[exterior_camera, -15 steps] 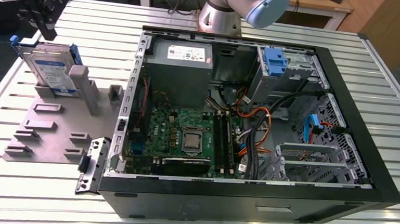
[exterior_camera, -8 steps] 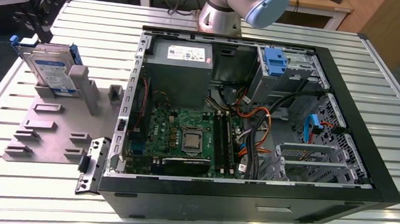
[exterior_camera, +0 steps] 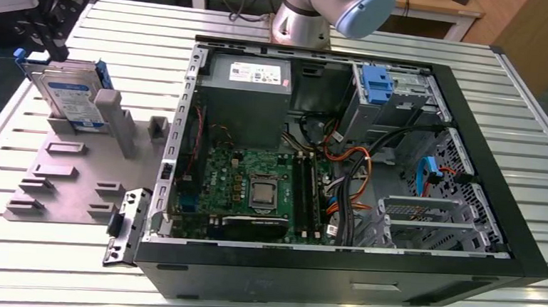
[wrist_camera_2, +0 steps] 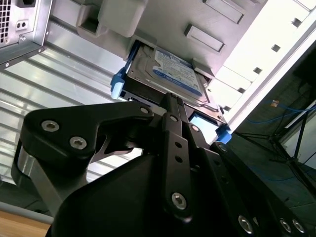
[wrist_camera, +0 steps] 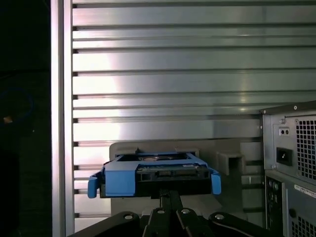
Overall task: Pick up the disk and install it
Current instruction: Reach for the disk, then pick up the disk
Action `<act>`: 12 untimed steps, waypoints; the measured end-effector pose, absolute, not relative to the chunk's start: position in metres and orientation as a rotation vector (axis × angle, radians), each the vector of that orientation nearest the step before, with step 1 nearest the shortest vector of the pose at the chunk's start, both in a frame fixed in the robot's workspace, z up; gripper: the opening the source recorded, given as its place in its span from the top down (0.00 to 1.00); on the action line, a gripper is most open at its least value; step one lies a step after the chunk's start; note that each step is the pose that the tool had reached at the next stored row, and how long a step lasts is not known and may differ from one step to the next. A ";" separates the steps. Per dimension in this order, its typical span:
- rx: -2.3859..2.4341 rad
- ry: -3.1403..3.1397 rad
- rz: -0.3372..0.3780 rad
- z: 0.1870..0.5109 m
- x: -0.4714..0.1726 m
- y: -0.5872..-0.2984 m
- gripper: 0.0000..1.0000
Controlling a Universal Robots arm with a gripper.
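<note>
**Item:** disk (wrist_camera: 155, 173), a silver drive in a blue frame.
**Location:** directly ahead of the hand (wrist_camera: 166, 200), its near end right at the hand's tip; contact cannot be confirmed.
**Mounting:** stands on edge in a slot of the grey holder (exterior_camera: 72, 177), probably so that one end stays exposed for taking.
**Hand state:** closed, but not holding the disk.
**Clearance:** the holder's walls hug the far edges, but there is free room at the disk's broad faces. The slatted bench (wrist_camera: 173, 64) lies beyond the hand.
**Nearby:** computer case (exterior_camera: 350, 165), off to the hand's side, lid off and interior open.
</note>
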State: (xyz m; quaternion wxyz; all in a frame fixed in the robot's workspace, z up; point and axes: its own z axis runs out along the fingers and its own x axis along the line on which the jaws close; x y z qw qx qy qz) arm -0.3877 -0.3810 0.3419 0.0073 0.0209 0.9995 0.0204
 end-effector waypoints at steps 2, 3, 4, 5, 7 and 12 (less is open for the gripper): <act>0.063 3.126 0.064 0.341 -0.390 -0.381 0.89; 0.063 3.126 0.064 0.341 -0.391 -0.380 0.89; 0.062 3.126 0.064 0.341 -0.392 -0.380 0.89; 0.061 3.126 0.064 0.340 -0.393 -0.380 0.89; 0.060 3.126 0.064 0.339 -0.394 -0.379 0.89; 0.060 3.126 0.064 0.338 -0.395 -0.379 0.89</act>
